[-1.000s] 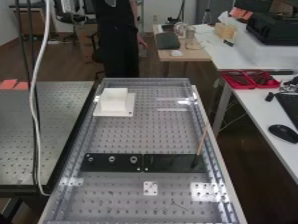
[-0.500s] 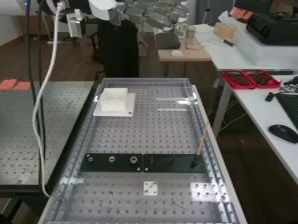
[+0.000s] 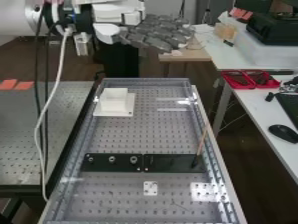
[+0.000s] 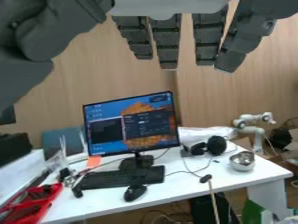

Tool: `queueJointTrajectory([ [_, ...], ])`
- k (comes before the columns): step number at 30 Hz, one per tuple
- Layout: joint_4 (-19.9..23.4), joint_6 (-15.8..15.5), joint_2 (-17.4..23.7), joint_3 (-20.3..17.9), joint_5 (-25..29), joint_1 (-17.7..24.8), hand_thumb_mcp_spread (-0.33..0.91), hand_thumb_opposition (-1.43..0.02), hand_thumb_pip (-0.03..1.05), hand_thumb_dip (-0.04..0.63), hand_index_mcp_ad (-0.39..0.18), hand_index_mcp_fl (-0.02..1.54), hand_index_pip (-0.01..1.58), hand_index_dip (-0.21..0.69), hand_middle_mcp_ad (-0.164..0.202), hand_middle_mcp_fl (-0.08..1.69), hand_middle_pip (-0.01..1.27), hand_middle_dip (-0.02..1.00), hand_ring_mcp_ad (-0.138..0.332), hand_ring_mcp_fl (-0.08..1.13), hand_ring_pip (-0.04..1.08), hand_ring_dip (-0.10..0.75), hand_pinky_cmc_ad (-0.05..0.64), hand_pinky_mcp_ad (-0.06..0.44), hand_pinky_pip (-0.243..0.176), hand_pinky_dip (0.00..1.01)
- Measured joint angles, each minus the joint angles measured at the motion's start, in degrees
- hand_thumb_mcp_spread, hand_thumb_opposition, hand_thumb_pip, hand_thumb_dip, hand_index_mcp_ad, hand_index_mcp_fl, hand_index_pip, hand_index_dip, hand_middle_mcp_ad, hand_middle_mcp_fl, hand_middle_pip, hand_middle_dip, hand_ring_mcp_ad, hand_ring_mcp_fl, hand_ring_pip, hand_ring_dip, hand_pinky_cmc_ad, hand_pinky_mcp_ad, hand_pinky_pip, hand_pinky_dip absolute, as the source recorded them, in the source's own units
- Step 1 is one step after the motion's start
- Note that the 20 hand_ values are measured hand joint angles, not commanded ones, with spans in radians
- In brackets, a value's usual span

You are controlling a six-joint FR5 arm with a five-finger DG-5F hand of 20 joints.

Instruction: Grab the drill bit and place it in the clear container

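Observation:
My hand (image 3: pixel 154 33) is high over the far end of the bench, fingers straight and pointing right, well above the long clear-walled frame (image 3: pixel 216 165). In the wrist view the hand (image 4: pixel 167 42) shows its straight fingers and thumb apart, holding nothing. A black plate (image 3: pixel 100 166) with several round fittings lies across the bench's nearer half. On the dark plate beside it (image 3: pixel 166 163), a thin tan rod (image 3: pixel 201 141) with a dark lower end leans upright at the right. I cannot tell a drill bit for certain.
A white block on a flat base (image 3: pixel 114 101) sits at the perforated bench's far left. White cable hangs at left. Red trays (image 3: pixel 250 79) and a mouse (image 3: pixel 283 133) lie on the right table. The wrist view faces a monitor (image 4: pixel 132 124) and a metal bowl (image 4: pixel 242 161).
The arm and hand have come in from the upper left and moved lower and farther into the high view. The white cable has shifted right. Things on the bench have not moved.

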Motion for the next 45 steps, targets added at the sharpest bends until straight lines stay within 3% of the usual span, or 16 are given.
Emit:
queueJointTrajectory([
  [9,7.4,2.8,-2.7,-4.4,1.1,-0.4,0.14,-0.68,0.25,0.007,0.086,0.04,0.1,-0.026,0.152,0.04,0.16,0.08,0.26,0.05,0.1,0.0,0.326,0.23,-0.063,0.24],
  [15,15.6,6.2,-3.1,-8.3,3.0,-0.7,0.18,-0.68,0.31,0.007,0.086,0.04,0.1,0.033,0.15,0.04,0.16,0.08,0.267,0.03,0.11,0.002,0.332,0.286,-0.063,0.24],
  [18,19.5,7.4,-3.1,-10.2,4.7,-0.7,0.2,-0.68,0.32,0.003,0.086,0.04,0.09,0.051,0.15,0.04,0.16,0.08,0.262,0.02,0.11,0.003,0.367,0.316,-0.061,0.24],
  [21,22.5,8.5,-3.1,-11.5,7.3,-0.5,0.2,-0.68,0.32,0.009,0.082,0.04,0.09,0.049,0.15,0.04,0.16,0.07,0.26,0.02,0.1,0.012,0.379,0.314,-0.061,0.24],
  [28,24.9,9.8,-3.0,-12.9,10.0,-0.2,0.23,-0.68,0.32,0.009,0.075,0.04,0.09,0.058,0.152,0.04,0.15,0.07,0.26,0.02,0.1,0.026,0.38,0.314,-0.061,0.24],
  [45,24.5,10.0,-3.0,-12.9,10.1,-0.1,0.23,-0.68,0.3,0.009,0.072,0.04,0.1,0.068,0.152,0.04,0.16,0.07,0.26,0.02,0.1,0.033,0.393,0.314,-0.061,0.24],
])
